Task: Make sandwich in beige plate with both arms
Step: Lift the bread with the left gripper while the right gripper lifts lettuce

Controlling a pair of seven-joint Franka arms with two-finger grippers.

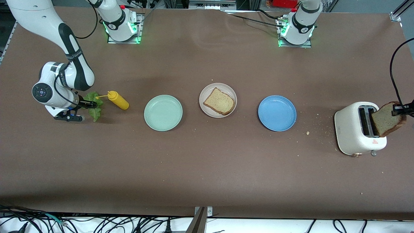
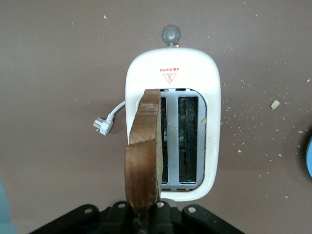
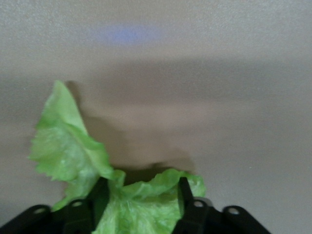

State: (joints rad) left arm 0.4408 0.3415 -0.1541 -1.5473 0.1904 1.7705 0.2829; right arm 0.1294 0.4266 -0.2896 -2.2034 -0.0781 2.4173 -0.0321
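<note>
On the worktop [image 1: 207, 168], the toaster [image 1: 359, 129] sits at the right of the front view, and the left gripper [image 1: 401, 110], pinching a bread slice [image 1: 386, 119], holds it over the slots, apparently to carry it away. At frame centre the beige plate [image 1: 207, 92] bears another slice [image 1: 219, 101], ready for filling. At the left, the right gripper [image 1: 92, 104], its fingers [image 3: 184, 192] spread either side of the lettuce [image 1: 94, 108] by the mustard bottle [image 1: 118, 100], is low on the worktop to pick the leaf up.

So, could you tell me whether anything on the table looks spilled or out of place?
Yes: crumbs lie scattered on the table between the blue plate and the toaster, but the mustard bottle stands upright beside the lettuce.
</note>
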